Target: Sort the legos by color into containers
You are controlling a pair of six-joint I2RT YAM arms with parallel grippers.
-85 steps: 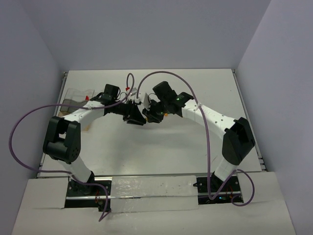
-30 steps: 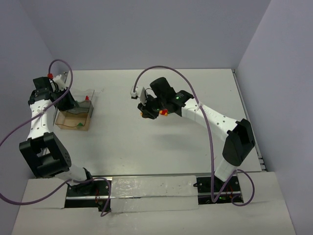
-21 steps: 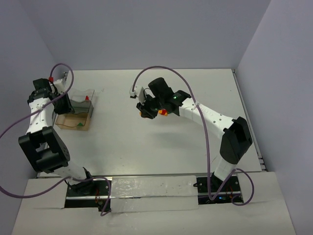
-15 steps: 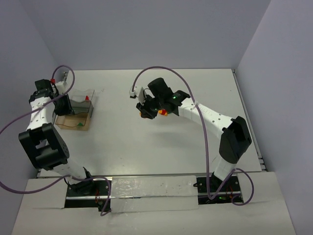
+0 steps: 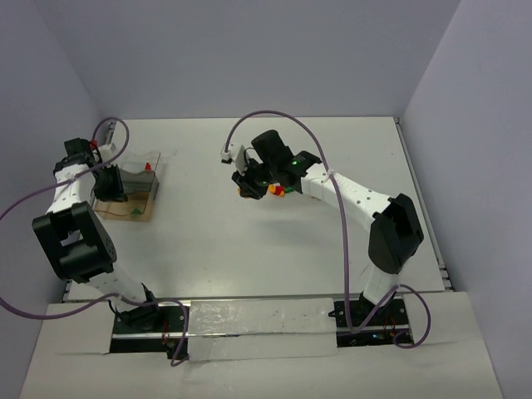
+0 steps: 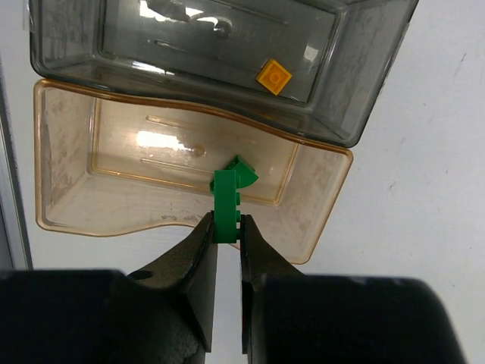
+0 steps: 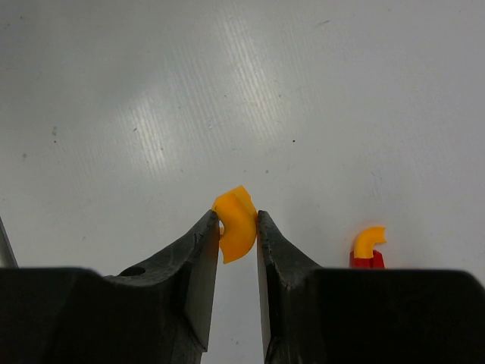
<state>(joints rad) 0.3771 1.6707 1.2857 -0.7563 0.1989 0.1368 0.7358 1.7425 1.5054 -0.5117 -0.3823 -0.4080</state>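
From above, we saw the left gripper (image 5: 109,188) at the left edge of the containers (image 5: 137,208), and the right gripper (image 5: 248,188) well to their right. On the left wrist camera, its jaws were clamped on a green lego (image 6: 225,199) above the tan container (image 6: 68,205). An orange-yellow lego (image 6: 273,76) lay in the next container. On the right wrist camera, those jaws pinched an orange lego (image 7: 236,227), with a red-and-orange lego (image 7: 367,252) just beside it.

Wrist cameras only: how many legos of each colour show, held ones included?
Green: 2, held green lego in left hand, loose green lego in tan tray.
Orange-yellow: 3, held orange lego in right hand, boxed yellow lego in grey tray, loose yellow lego beside red lego.
Red: 1.
Total: 6.
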